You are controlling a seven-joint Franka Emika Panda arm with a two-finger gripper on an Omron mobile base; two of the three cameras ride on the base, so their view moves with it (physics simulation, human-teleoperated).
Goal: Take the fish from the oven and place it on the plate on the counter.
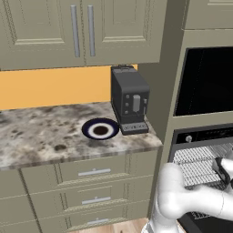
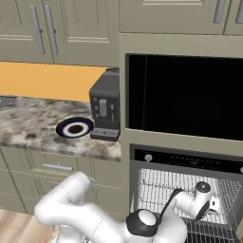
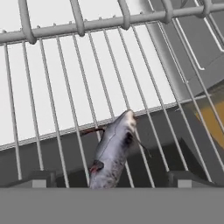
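The fish (image 3: 113, 151) is silver-grey and lies on a silver wire rack (image 3: 65, 87) inside the oven (image 2: 190, 161). In the hand view my gripper (image 3: 113, 179) is open, one dark fingertip (image 3: 43, 179) on each side of the fish's near end, not touching it. The right base view has my hand (image 2: 204, 197) reaching into the oven cavity just under the black control strip. The plate (image 1: 100, 129), navy-rimmed with a brown centre, sits on the granite counter (image 1: 41, 132) left of the oven, next to a coffee machine.
A dark grey coffee machine (image 1: 130, 100) stands at the counter's right end, between the plate and the oven column. A tall black glass panel (image 2: 185, 95) is above the oven. Beige drawers (image 1: 93, 173) run under the counter, cabinets above.
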